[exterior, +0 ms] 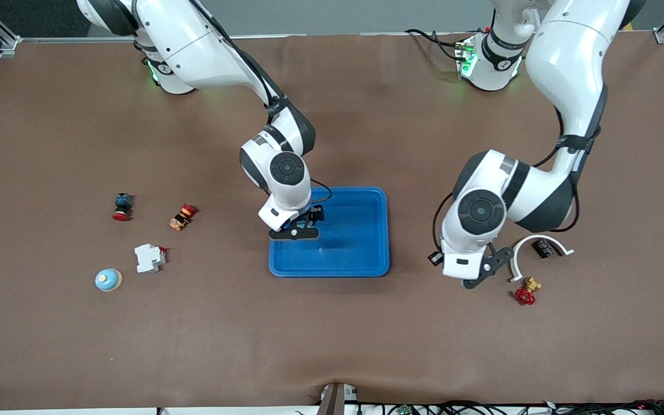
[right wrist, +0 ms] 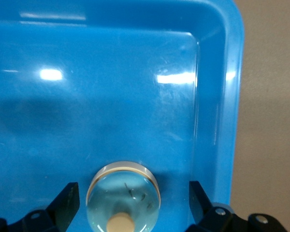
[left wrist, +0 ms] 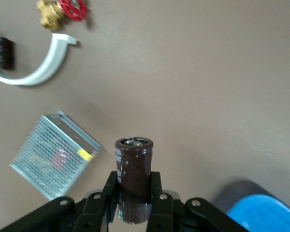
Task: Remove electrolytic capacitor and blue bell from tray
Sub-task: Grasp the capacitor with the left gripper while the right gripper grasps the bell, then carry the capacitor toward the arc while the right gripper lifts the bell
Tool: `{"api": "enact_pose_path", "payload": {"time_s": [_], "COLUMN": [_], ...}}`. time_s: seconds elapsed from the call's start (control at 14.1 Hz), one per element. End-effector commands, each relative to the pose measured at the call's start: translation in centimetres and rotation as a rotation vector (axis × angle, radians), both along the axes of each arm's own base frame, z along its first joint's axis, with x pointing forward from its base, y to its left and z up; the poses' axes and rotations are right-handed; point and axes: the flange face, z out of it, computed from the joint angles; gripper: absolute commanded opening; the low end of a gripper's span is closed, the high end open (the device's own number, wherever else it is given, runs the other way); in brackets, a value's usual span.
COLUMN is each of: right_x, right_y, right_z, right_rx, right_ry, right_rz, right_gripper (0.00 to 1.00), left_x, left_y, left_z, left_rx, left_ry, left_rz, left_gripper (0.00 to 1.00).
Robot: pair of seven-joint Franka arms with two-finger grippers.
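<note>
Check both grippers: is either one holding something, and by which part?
The left gripper holds the dark brown capacitor upright, clamped low on its body. The right gripper holds nothing; its open fingers flank the bell in the blue tray.

left gripper [left wrist: 134, 203] clamps upright capacitor [left wrist: 133, 179] | mesh box [left wrist: 54, 155], white bracket [left wrist: 41, 65], red valve [left wrist: 63, 10] on table
</note>
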Motion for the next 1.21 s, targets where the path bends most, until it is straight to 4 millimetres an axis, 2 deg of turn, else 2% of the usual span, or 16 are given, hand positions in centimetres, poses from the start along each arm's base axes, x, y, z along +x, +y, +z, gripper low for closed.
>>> {"api": "enact_pose_path", "payload": {"time_s": [0.0, 0.28, 0.35, 0.43, 0.5, 0.57, 0.71, 0.78, 0.85, 1.13], "right_x": [-0.4, -0.5, -0.5, -0.5, -0.5, -0.5, -0.4, -0.4, -0.4, -0.3], "right_y": [0.3, 0.3, 0.2, 0.3, 0.2, 0.2, 0.1, 0.1, 0.1, 0.3], "right_z": [-0.7, -1.0, -1.0, -1.0, -1.0, -1.0, -1.0, -1.0, -1.0, -0.6], "right_rx": [-0.004, 0.006, 0.006, 0.007, 0.006, 0.008, 0.007, 0.007, 0.007, 0.009], "right_ry": [-0.022, -0.032, -0.032, -0.031, -0.032, -0.03, -0.031, -0.031, -0.031, -0.033], "right_rz": [0.012, 0.014, 0.012, 0.013, 0.012, 0.011, 0.01, 0.01, 0.01, 0.013], "right_gripper": [1.0, 1.0, 1.0, 0.96, 0.76, 0.62, 0.42, 0.33, 0.29, 0.29], "left_x": [-0.9, 0.7, 1.1, 1.4, 1.6, 1.7, 2.3, 2.4, 2.3, 2.7], "left_y": [3.4, 11.5, 13.0, 13.7, 13.9, 14.7, 18.9, 20.2, 20.5, 22.0], "left_z": [1.5, 1.7, 1.7, 1.7, 1.7, 1.5, 1.6, 1.8, 2.2, 2.5], "left_rx": [0.028, 0.022, 0.01, 0.002, 0.0, 0.007, -0.005, -0.012, -0.013, -0.01], "left_ry": [0.023, 0.054, 0.054, 0.053, 0.054, 0.058, 0.071, 0.075, 0.075, 0.072], "left_rz": [-0.048, -0.089, -0.109, -0.12, -0.142, -0.169, -0.205, -0.226, -0.24, -0.267], "left_gripper": [0.0, 0.0, 0.0, 0.0, 0.0, 0.0, 0.0, 0.0, 0.0, 0.0]}}
